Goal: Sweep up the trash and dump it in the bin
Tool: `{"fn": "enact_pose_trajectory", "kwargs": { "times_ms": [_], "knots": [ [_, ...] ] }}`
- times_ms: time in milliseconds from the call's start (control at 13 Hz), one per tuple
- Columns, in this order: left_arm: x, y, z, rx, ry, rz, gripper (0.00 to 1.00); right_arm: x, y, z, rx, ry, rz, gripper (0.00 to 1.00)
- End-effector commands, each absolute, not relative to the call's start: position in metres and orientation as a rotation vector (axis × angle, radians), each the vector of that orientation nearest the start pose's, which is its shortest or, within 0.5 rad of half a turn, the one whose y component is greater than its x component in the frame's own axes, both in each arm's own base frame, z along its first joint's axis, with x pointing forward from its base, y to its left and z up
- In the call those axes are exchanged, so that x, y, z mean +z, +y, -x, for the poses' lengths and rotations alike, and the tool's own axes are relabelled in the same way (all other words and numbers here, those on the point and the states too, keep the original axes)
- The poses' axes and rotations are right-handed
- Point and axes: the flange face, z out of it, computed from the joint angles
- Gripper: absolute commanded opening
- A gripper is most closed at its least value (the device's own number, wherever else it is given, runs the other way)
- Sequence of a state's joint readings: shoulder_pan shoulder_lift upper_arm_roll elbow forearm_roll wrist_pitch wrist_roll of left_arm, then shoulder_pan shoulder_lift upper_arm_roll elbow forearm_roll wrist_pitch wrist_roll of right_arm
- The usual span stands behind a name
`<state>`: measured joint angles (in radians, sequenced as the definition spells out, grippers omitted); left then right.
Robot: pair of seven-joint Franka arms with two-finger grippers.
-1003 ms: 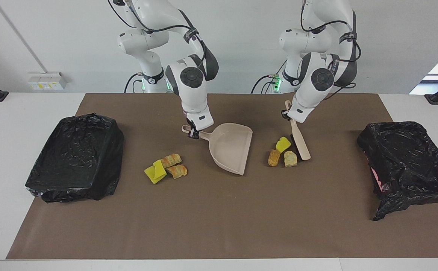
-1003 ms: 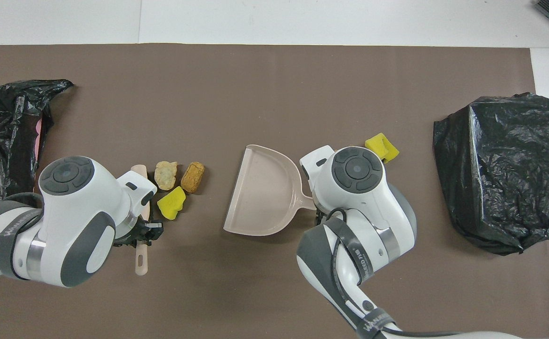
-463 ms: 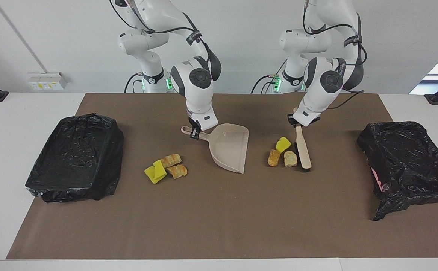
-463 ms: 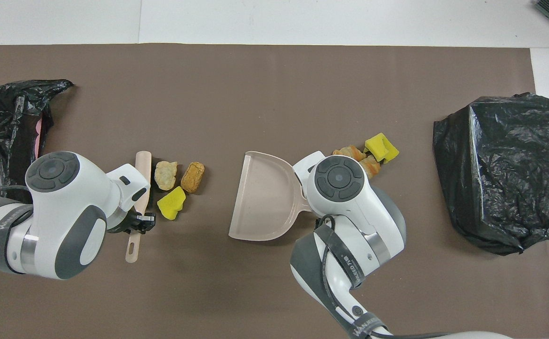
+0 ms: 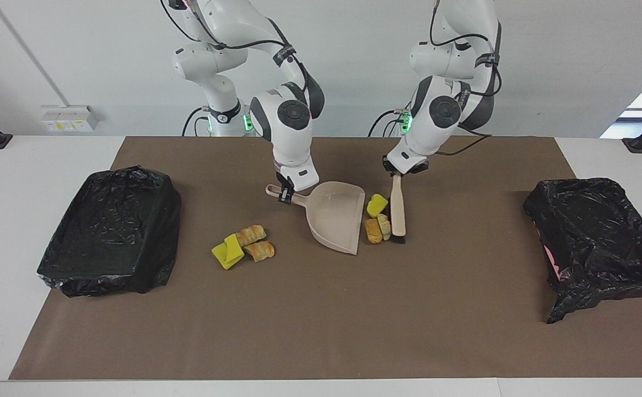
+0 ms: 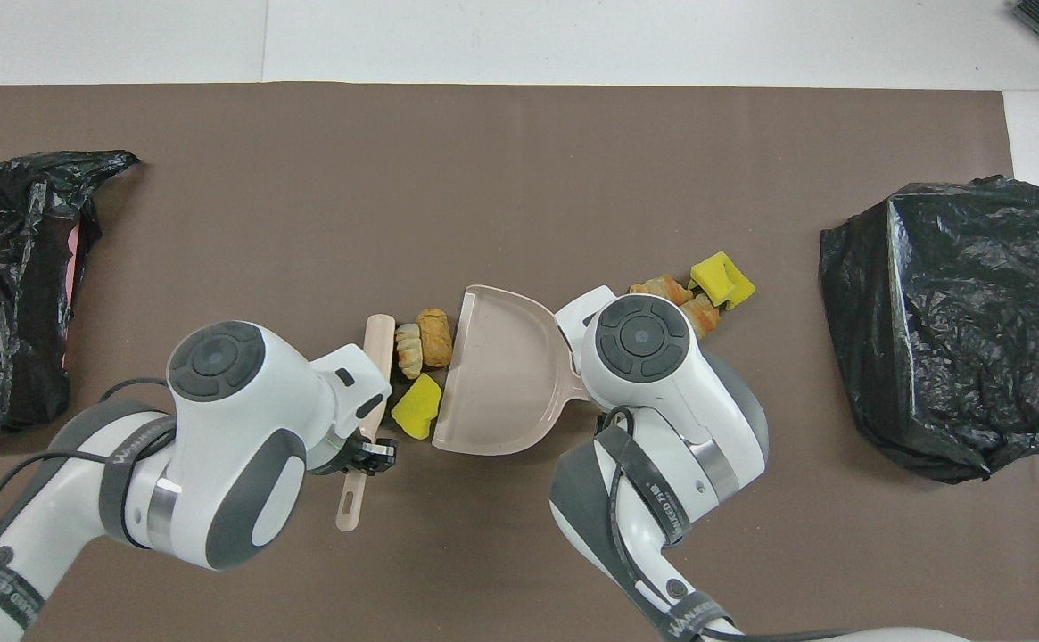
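Trash scraps (image 5: 377, 219) at frame centre are pinned between the dustpan's (image 5: 336, 216) mouth and the brush (image 5: 397, 212); left jaws (image 5: 397, 174) are clamped on the brush handle, right jaws (image 5: 284, 195) on the dustpan handle.

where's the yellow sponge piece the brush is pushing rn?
In the facing view the yellow sponge piece sits mid-table, wedged between the dustpan mouth and the brush, just nearer the robots than two bread chunks.
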<state>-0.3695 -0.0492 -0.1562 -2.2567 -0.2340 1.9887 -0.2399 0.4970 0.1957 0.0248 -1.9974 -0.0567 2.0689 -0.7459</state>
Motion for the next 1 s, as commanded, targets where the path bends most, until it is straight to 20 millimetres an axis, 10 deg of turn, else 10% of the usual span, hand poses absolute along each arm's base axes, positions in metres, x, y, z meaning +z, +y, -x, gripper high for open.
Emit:
{"fn": "enact_pose_trajectory", "kwargs": {
  "times_ms": [0,309,617,926],
  "knots": [
    [0.382,-0.31,-0.392,0.388,0.263,3.272,0.0,0.353,0.279,-0.501,0.209,-1.889,2.566,0.0],
    [0.407,-0.345,-0.381,0.38,0.16,3.295,0.0,0.353,0.279,-0.501,0.204,-1.885,2.567,0.0],
    [0.451,-0.297,-0.401,0.426,0.035,3.293,0.0,0.353,0.279,-0.501,0.204,-1.887,2.566,0.0],
    [0.463,-0.285,-0.379,0.529,0.012,3.218,0.0,0.353,0.276,-0.504,0.201,-1.87,2.572,0.0]
  ]
}}
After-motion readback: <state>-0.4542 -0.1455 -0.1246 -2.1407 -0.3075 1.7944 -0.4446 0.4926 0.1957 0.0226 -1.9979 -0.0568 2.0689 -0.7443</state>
